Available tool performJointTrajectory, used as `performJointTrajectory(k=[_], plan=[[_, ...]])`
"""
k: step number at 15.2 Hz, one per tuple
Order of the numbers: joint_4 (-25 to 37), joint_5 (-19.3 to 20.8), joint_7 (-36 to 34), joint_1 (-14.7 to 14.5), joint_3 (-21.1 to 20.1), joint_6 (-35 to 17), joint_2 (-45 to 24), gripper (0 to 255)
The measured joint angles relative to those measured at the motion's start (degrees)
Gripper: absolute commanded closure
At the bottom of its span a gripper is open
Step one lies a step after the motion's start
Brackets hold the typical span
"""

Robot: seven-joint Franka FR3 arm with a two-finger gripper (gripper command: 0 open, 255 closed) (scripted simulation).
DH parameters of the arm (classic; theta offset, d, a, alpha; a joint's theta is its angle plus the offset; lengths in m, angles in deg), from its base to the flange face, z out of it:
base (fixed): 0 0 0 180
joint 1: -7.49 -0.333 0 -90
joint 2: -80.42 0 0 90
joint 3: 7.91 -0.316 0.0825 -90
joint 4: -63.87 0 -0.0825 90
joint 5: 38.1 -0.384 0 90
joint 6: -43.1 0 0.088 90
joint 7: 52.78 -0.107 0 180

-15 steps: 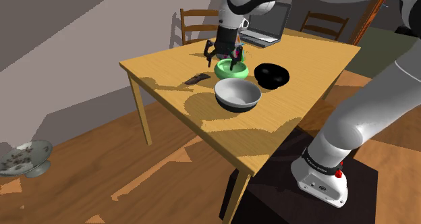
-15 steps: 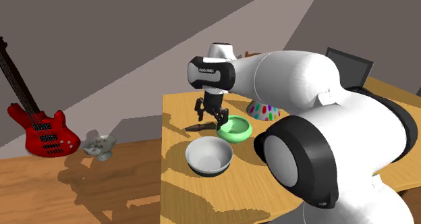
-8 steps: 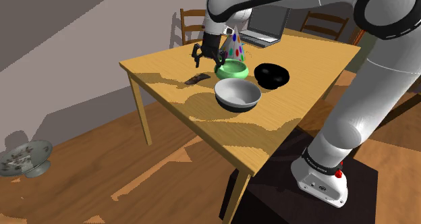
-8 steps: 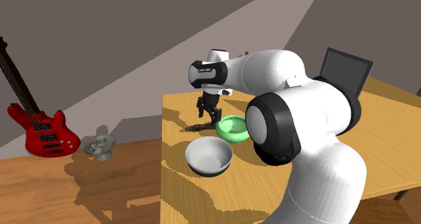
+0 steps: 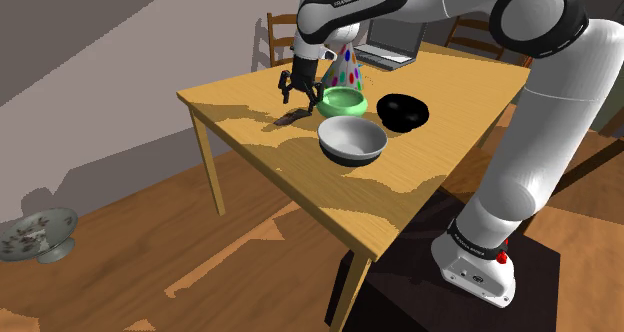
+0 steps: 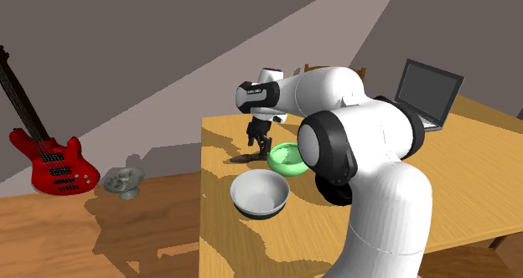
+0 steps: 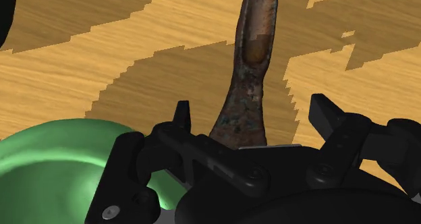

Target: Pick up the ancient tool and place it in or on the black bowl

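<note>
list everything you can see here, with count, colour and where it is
table: 1, light wood, mid-room
ancient tool: 1, rusty dark brown, flat on the table below the pincer
green bowl: 1, green, on the table beside the tool
black bowl: 1, black, to the shoulder view's right of the green bowl
white bowl: 1, white inside, dark outside, nearer the table edge
cone: 1, multicoloured spots, behind the green bowl
laptop: 1, dark, open, far side of the table
chairs: 2, wooden, behind the table
guitar: 1, red, by the wall
dish: 1, pale patterned, on the floor
stand: 1, dark, shoulder view's lower right
arm: 1, white, dark joints
pincer: 1, black, open, fingers astride the tool
</note>
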Motion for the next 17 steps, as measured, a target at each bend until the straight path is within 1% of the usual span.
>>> performJointTrajectory(k=[3,5,7,9,10,12,14,17], plan=[[-0.5,-0.1,-0.4,-0.6,-0.5,-2.1,-0.7,0],[-0.5,-0.2,-0.4,-0.6,-0.6,-2.6,-0.8,0],[-0.5,-1.2,0.0,-0.4,-0.5,-2.6,-0.8,0],[-0.7,-1.0,-0.3,-0.6,-0.5,-2.7,-0.6,0],[-0.9,-0.6,-0.2,-0.6,-0.5,-2.6,-0.4,255],[-1.8,-2.1,-0.3,-0.7,-0.6,-2.5,0.1,255],[-2.5,-1.0,-0.3,-0.6,-0.5,-2.6,0.4,255],[-2.7,-0.4,-0.5,-0.6,-0.4,-2.2,0.7,255]])
